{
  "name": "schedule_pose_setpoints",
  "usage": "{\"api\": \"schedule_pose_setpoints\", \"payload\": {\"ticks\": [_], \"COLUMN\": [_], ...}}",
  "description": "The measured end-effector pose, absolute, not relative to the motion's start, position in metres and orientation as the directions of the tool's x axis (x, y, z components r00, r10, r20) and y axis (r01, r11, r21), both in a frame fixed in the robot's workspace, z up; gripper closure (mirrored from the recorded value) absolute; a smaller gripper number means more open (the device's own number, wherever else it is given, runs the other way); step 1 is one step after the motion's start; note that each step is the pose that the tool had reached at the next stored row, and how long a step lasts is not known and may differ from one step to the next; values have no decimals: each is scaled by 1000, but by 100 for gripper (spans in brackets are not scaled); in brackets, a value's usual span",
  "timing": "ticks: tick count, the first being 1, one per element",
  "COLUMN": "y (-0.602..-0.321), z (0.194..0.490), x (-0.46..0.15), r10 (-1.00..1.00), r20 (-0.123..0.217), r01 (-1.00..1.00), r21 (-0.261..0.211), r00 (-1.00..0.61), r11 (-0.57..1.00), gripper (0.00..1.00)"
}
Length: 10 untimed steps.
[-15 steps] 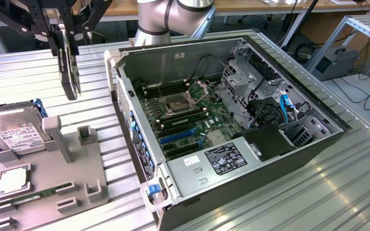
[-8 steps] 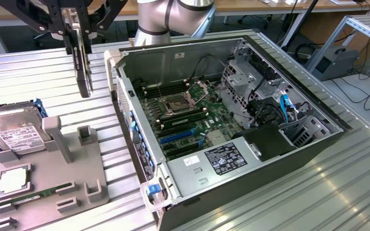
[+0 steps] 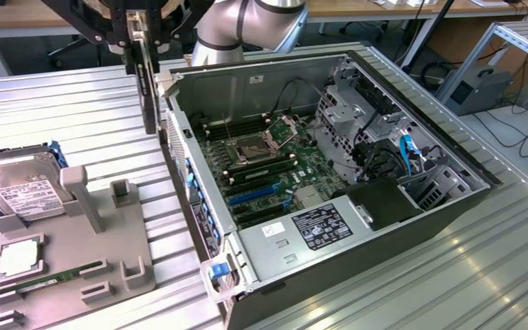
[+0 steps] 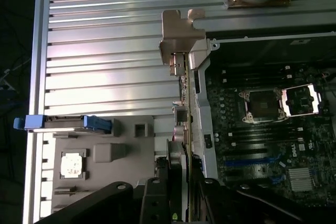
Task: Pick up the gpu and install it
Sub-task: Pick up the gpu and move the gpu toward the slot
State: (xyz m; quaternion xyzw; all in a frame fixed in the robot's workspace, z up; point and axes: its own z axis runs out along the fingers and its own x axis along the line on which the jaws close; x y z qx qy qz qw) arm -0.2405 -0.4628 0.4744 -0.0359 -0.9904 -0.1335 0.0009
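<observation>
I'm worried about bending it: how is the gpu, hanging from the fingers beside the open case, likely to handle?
The gpu hangs straight from the fingers, so it is probably stiff, not floppy. Thin and held at one end, it may twist if knocked. Its bracket could snag on the case wall close beside it.

Open computer case (image 3: 245, 89) and grey parts tray (image 3: 108, 254), set on a ribbed metal surface (image 3: 80, 117).
A hard drive (image 3: 21, 185), a processor (image 3: 18, 258) and a RAM stick (image 3: 39, 283) are held in the tray; the motherboard (image 3: 273, 172) is exposed inside the case.
</observation>
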Motion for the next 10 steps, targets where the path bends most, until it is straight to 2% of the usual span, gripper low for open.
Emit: {"api": "schedule_pose_setpoints", "payload": {"ticks": [10], "y": [-463], "z": [474], "x": [-189], "r10": [71], "r20": [14], "r01": [72], "r21": [264], "r00": [-997], "r11": [962], "gripper": [73]}}
